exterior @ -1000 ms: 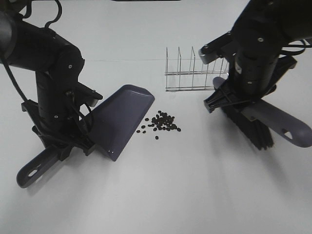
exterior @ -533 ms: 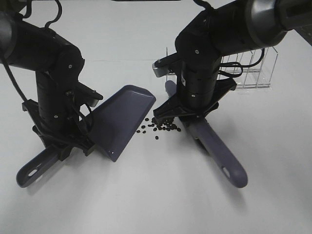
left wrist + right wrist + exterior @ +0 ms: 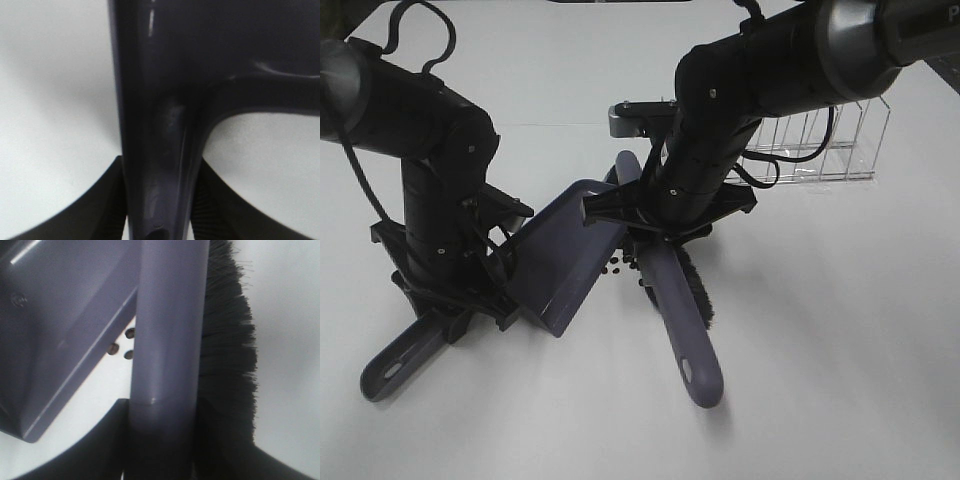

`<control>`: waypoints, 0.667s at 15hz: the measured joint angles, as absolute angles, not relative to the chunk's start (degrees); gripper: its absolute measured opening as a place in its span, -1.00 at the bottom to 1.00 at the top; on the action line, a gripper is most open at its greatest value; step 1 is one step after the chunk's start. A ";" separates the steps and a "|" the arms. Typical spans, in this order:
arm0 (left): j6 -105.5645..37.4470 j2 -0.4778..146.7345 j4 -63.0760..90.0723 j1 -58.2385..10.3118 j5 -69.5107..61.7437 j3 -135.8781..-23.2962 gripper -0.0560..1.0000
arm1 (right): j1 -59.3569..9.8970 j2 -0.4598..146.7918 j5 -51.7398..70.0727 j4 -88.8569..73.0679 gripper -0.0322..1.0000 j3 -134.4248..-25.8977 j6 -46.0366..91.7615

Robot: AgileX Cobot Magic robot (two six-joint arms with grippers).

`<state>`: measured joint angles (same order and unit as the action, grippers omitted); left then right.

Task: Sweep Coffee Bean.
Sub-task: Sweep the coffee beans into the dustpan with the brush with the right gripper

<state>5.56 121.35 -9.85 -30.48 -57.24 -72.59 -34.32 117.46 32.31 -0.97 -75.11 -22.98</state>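
My left gripper (image 3: 458, 308) is shut on the handle of the purple dustpan (image 3: 563, 256), whose blade edge rests on the table; the handle (image 3: 156, 145) fills the left wrist view between the fingers (image 3: 102, 207). My right gripper (image 3: 655, 235) is shut on the purple brush (image 3: 682, 335). The black bristles (image 3: 699, 292) are down beside the pan's edge. A few coffee beans (image 3: 620, 266) show between the pan and the brush, and three beans (image 3: 128, 333) lie at the pan's lip (image 3: 95, 357) in the right wrist view. The rest are hidden under the right arm.
A clear wire rack (image 3: 820, 145) stands at the back right, behind the right arm. The white tabletop (image 3: 840, 380) stretches bare to the front and right. The dustpan handle's end (image 3: 388, 370) points to the front left.
The right arm has swung the brush from the right side leftward across the bean pile to the dustpan's edge, the handle now pointing forward. The dustpan has shifted slightly.
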 joint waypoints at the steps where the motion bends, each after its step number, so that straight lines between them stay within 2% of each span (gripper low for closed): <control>1: 5.50 121.35 -9.68 -30.48 -57.30 -72.59 -0.28 | -34.32 117.46 31.68 -1.95 -0.34 -75.11 -22.98; 5: 5.39 121.41 -9.40 -30.48 -57.64 -72.59 -0.28 | -34.26 117.46 27.10 -12.55 -0.34 -75.11 -18.91; 8: 5.16 121.41 -9.34 -30.48 -57.70 -72.59 -0.28 | -34.26 117.74 25.78 -26.87 -0.34 -76.49 -7.91; 10: 4.98 121.41 -9.28 -30.48 -57.81 -72.59 -0.28 | -34.26 118.09 27.33 -29.74 -0.34 -78.78 -4.07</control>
<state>4.98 121.41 -9.28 -30.48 -57.81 -72.59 -34.26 118.09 27.33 -29.74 -78.78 -4.07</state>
